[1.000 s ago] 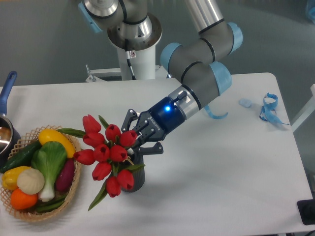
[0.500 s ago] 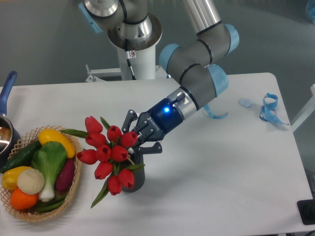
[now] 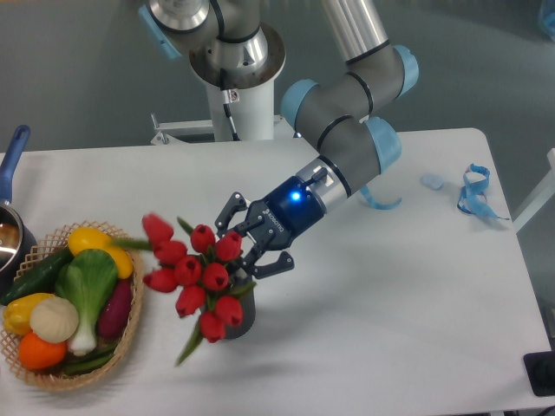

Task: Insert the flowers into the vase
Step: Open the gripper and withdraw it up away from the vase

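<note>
We see the bunch of red tulips (image 3: 195,273) blurred, leaning over the ribbed dark grey vase (image 3: 240,315). Jaws look spread beside the stems. The top-heavy bunch could tip the vase.

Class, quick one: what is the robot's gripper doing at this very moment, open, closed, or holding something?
Gripper: fingers spread open beside the flowers, which sit in the vase.

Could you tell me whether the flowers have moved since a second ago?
Yes. The flowers shifted right, away from the basket.
</note>
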`<state>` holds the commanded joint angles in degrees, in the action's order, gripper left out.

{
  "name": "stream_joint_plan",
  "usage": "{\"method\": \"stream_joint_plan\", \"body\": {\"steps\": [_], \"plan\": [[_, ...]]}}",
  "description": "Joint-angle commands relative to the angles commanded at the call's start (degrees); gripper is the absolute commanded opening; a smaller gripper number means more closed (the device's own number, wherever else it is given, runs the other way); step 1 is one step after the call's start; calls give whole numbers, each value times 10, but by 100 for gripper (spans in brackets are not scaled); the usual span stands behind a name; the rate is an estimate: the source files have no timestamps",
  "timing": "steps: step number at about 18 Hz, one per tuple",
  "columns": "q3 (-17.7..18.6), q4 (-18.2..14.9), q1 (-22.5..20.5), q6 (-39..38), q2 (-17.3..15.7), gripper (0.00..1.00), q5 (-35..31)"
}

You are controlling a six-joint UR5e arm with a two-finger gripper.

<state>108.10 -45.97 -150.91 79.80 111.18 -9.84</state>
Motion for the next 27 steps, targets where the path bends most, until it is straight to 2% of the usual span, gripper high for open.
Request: {"method": "stream_joint_plan", "body": {"steps": [3,7,11,16,18,21,25,27], "plan": [[0,1,-2,0,-1,100,-1],[-3,2,-18,7,-5,100,-6],[18,2,-36,20,-45,100,-101],[15,2,-51,35,-76,100,-132],[12,2,-75,61,-103,100,-178],[3,3,-119,90,-146,100,-290],[-32,-1,-161,91,-165,100,-410],[-43,-2,-163,93,-174,100,-477]]}}
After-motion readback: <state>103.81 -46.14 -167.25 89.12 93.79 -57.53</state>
